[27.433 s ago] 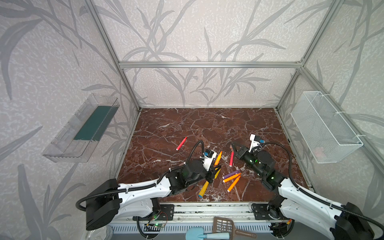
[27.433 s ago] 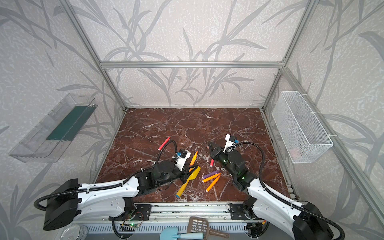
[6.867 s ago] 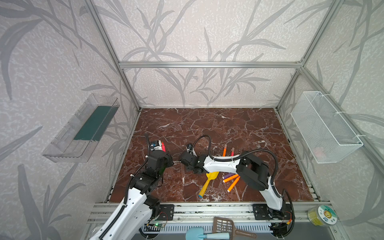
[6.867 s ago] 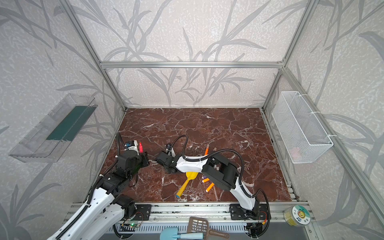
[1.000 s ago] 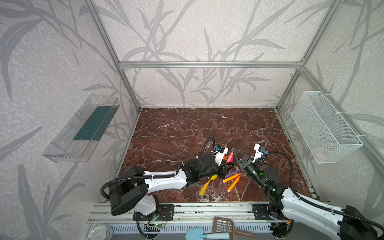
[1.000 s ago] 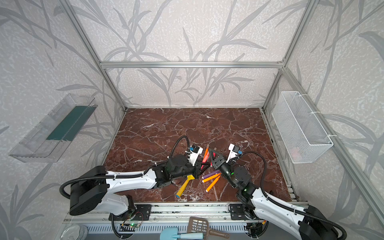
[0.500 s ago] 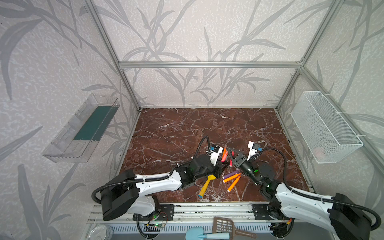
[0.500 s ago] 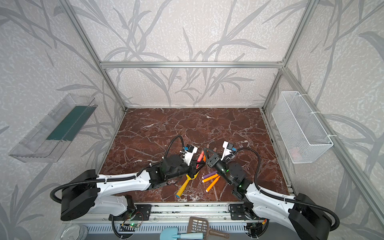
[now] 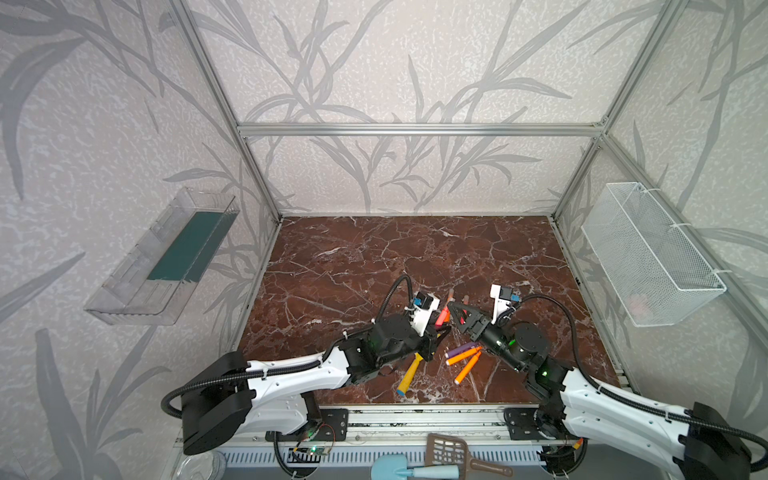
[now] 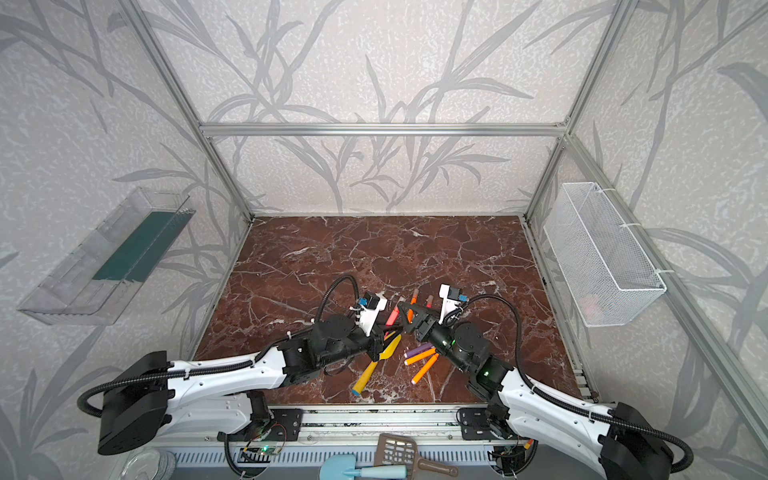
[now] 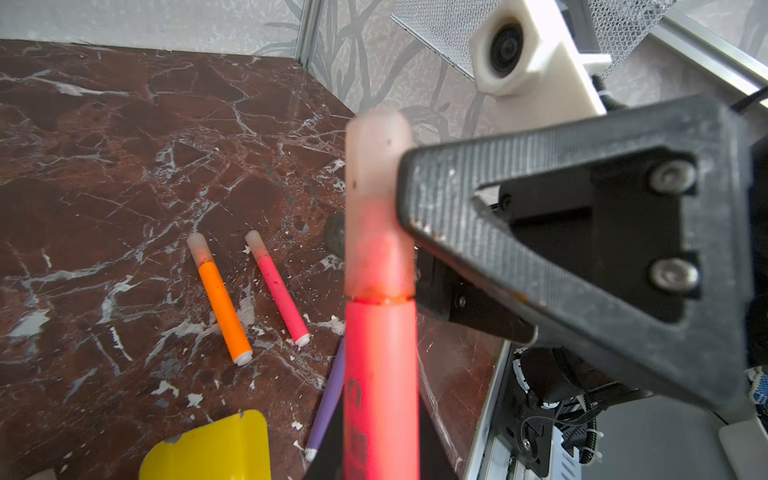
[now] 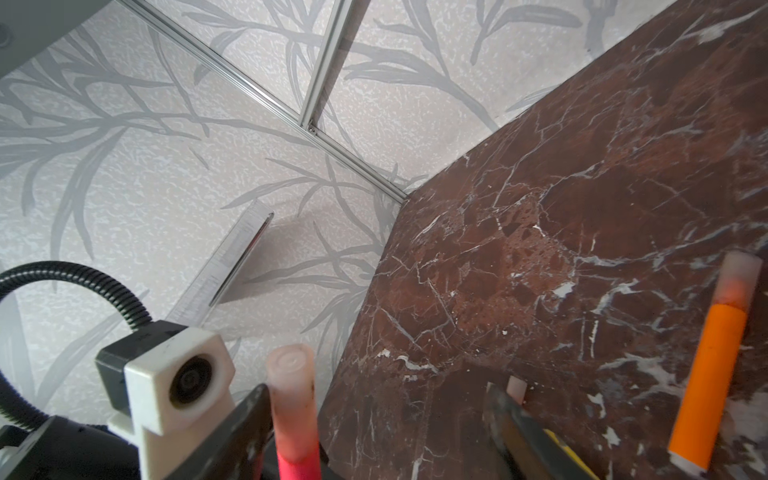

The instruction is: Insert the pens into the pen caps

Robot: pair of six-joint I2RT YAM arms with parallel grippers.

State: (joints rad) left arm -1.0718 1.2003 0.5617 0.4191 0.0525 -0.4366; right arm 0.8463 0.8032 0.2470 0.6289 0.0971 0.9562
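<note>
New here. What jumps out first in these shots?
The red pen clamped in the left gripper near the table's front middle, already wearing its cap, with the right gripper open close beside that cap. Just behind lie a capped orange pen and pink pen. In front lie a yellow shovel and a purple pen.
</note>
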